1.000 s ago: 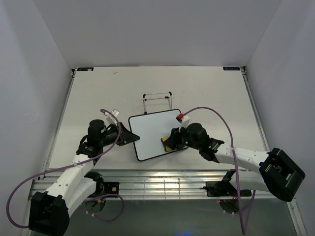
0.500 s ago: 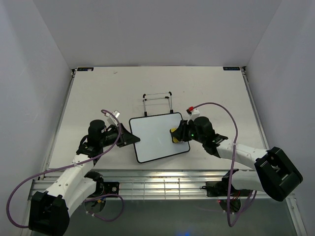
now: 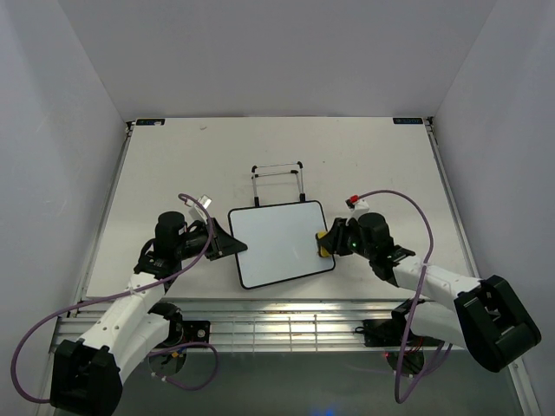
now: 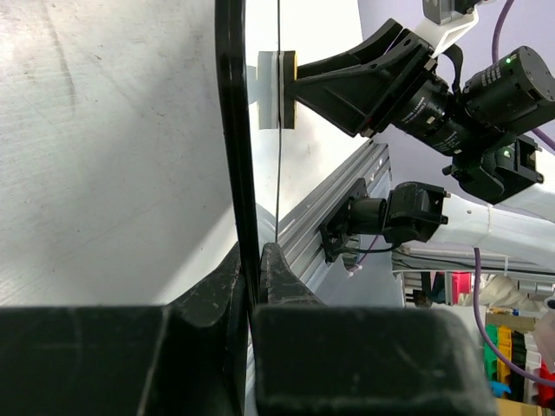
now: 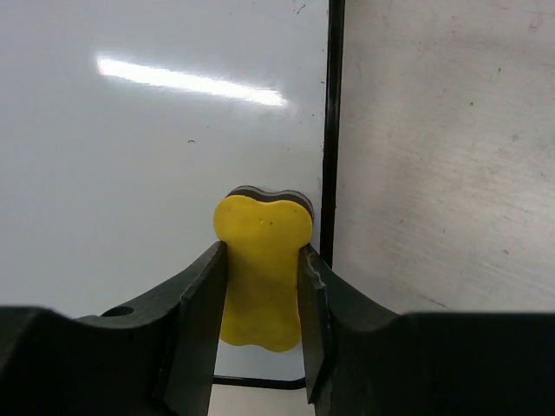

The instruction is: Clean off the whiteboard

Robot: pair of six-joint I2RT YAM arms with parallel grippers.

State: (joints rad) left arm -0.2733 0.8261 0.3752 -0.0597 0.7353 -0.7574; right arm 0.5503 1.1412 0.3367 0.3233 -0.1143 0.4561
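Observation:
The whiteboard, white with a thin black frame, lies tilted on the table centre. My left gripper is shut on its left edge; in the left wrist view the black frame runs up between the jaws. My right gripper is shut on the yellow sponge at the board's right edge. In the right wrist view the sponge sits between the fingers, pressed on the white surface just left of the black frame, near the board's lower right corner. The board surface looks clean apart from tiny specks.
A thin silver metal stand stands just behind the board. The white table extends around, with walls on three sides and a metal rail along the near edge.
My right gripper has moved the yellow sponge rightward across the board, from its lower middle to the right edge. The left gripper and the board have stayed put.

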